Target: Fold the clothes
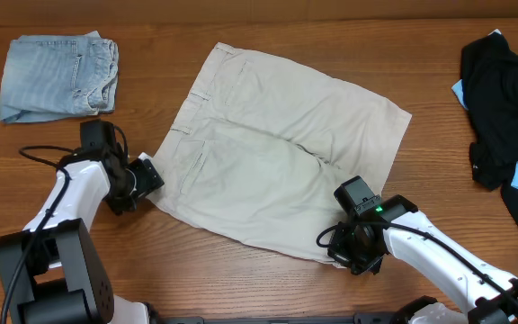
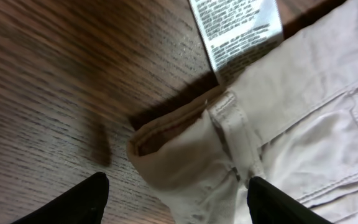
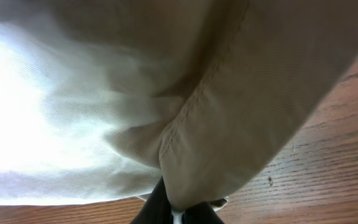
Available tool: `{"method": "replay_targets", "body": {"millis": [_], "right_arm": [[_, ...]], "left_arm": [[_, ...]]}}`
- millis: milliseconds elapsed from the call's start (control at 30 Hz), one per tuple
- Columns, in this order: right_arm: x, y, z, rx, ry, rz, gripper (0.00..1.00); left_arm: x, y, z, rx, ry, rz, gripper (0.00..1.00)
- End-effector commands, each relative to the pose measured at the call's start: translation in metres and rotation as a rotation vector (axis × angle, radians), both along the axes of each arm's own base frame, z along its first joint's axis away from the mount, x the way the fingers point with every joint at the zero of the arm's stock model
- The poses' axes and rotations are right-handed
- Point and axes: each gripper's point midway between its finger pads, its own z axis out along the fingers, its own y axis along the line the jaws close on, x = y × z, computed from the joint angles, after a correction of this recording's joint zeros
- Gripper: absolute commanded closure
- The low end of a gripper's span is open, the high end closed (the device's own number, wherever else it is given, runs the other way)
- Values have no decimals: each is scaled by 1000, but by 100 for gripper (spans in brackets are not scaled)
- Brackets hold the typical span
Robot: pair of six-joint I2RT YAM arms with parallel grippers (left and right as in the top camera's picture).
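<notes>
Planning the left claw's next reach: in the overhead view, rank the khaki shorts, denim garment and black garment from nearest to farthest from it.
1. khaki shorts: waistband corner right at the left claw, mid-table.
2. denim garment: top left of the picture, beyond the claw.
3. black garment: far right edge.

The white label (image 2: 238,31) on the shorts (image 2: 303,124) bears tiny print, unreadable.

Tally by kind
One pair of light beige cotton shorts (image 1: 281,171), one faded-blue denim garment (image 1: 57,76), one black fabric garment (image 1: 502,108), two white-and-black robot arms (image 1: 66,193), one brown wooden table (image 1: 241,283).
</notes>
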Motion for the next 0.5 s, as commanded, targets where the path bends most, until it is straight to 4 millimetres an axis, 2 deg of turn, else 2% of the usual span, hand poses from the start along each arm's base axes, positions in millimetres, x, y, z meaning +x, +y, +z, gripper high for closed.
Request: {"method": "replay_targets", "body": {"millis": [0,67,167,300,467], "right_arm": [[9,2,4,1,-23,-17,94],[9,2,4,1,-23,-19,94],[9,2,4,1,-23,-20,95],[9,1,6,-3,-17,-20,96],[18,-6,31,-30,-41,-44,96]], "left_arm": [[-7,-5,-6,-14,16,9,36],[-6,-4,-6,-9,12,9,51],[-1,-2,-6,-1,-9,9,96],[13,1,3,9,-52,-2,96],[33,5,43,20,-71,-42,96]]}}
